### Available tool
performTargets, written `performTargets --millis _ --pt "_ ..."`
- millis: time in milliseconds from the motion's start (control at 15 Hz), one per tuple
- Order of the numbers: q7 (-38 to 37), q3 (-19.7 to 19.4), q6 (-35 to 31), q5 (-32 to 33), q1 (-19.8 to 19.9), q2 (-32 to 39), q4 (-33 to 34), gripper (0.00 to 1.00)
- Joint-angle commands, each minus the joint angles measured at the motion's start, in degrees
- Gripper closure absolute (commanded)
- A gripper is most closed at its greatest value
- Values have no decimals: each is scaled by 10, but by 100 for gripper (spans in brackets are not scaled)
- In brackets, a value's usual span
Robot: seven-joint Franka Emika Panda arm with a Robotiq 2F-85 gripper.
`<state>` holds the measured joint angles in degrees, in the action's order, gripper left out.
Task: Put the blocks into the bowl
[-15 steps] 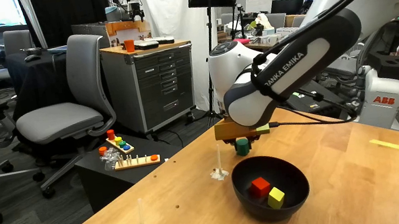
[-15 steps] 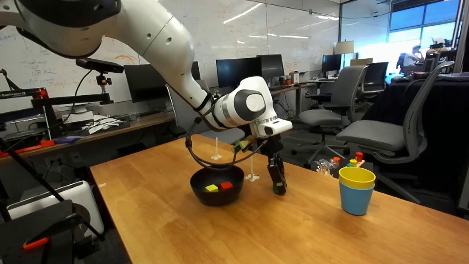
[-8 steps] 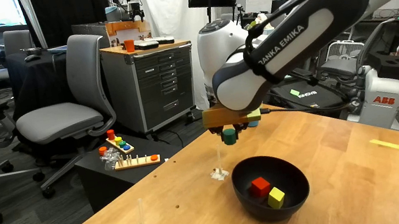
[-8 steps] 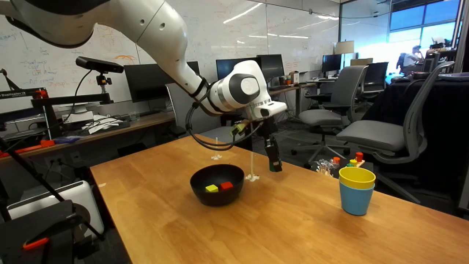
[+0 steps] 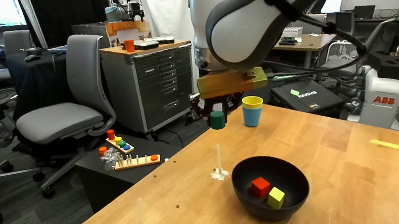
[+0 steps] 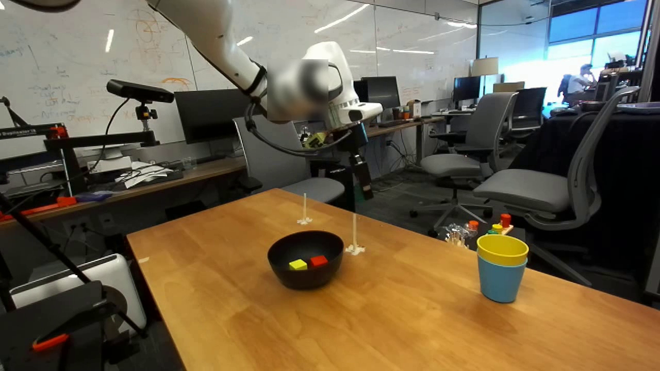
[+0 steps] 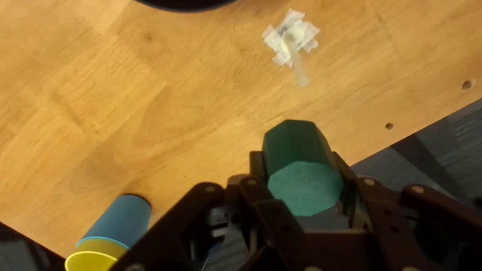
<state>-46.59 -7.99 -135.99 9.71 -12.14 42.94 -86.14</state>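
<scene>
My gripper (image 5: 217, 119) is shut on the dark green block (image 5: 218, 121) and holds it well above the table, near the table's edge. In the wrist view the green block (image 7: 301, 184) sits between both fingers. In an exterior view the gripper (image 6: 363, 188) mostly hides it. The black bowl (image 5: 295, 189) stands on the table, apart from and lower than the gripper; it also shows in an exterior view (image 6: 301, 281), and only its rim shows in the wrist view (image 7: 184, 5). The red-orange block (image 5: 260, 186) and the yellow block (image 5: 276, 197) lie inside the bowl.
Two thin upright white rods, a nearer one (image 5: 219, 159) and another (image 5: 141, 216), are taped to the table (image 5: 343, 185). A yellow cup (image 6: 502, 250) stands in a blue cup (image 6: 500, 281) on the table. A low black stand (image 5: 95, 175) with peg toys is beside the table.
My gripper has risen with the green block from low over the table to well above it, shifting left in both exterior views. The bowl and the blocks in it have not moved.
</scene>
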Motion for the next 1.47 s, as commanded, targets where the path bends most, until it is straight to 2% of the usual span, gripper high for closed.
performTargets --millis 0,200,400,800,1200,1267,1333,1400 --pt "102 45 6 -23 17 -96 -119 82" --pt "177 64 37 -45 26 -125 -169 82" --pt "214 55 43 -35 19 -125 -204 81" --pt "260 56 -26 -31 19 -76 -271 81" --pt "275 54 -50 -31 13 -61 -281 80" --pt "276 54 -51 -31 12 -61 -279 75" --pt "276 55 -50 -32 12 -60 -276 43" --pt "275 55 -52 -33 11 -60 -275 31"
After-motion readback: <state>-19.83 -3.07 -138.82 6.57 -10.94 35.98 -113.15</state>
